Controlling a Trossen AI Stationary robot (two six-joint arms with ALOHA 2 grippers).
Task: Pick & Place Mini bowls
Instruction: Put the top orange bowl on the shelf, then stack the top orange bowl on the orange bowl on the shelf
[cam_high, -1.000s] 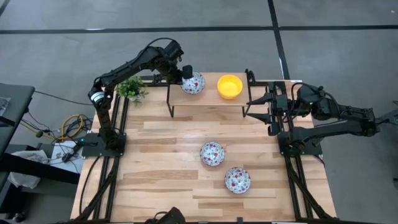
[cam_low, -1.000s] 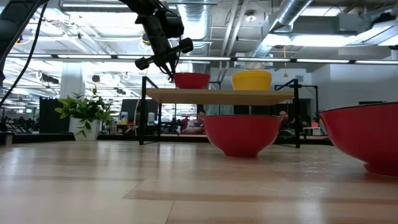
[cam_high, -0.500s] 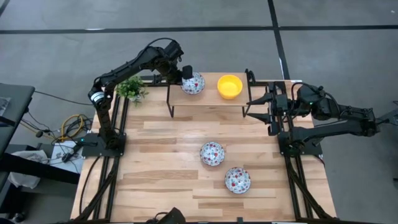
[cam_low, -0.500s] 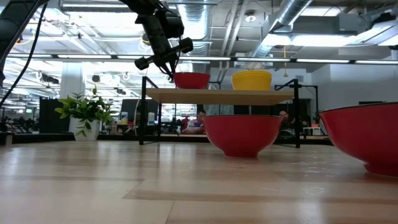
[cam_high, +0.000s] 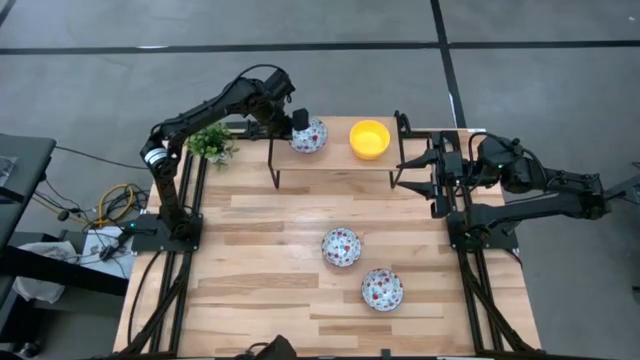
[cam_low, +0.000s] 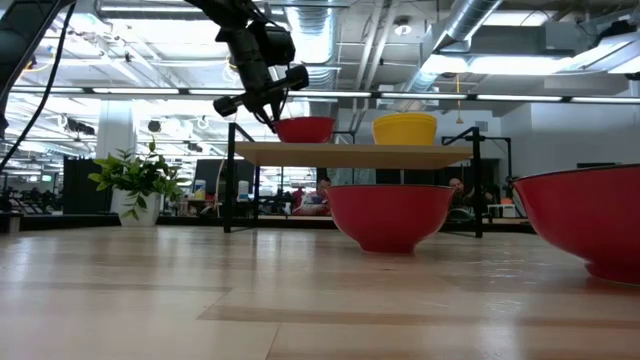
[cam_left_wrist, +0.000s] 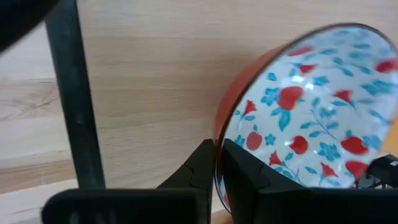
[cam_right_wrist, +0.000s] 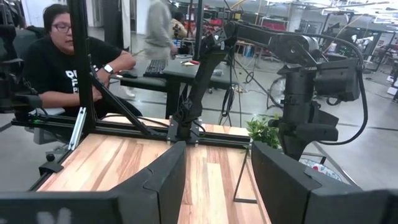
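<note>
Left wrist view: speckled bowl (cam_left_wrist: 311, 112) partly cut off

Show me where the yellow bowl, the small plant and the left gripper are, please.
yellow bowl (cam_high: 369, 139), high view, its inside centre.
small plant (cam_high: 211, 142), high view, its leaves.
left gripper (cam_left_wrist: 217, 167), left wrist view, between fingertips at the floral bowl (cam_left_wrist: 311, 112) rim.

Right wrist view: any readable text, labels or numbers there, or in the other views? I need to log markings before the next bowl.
No text can be read in any view.
Person's dark shirt, right wrist view: pale lettering, too blurred to read.
Floral bowl at the left gripper: pattern only, no words.
Yellow bowl: plain.
</note>
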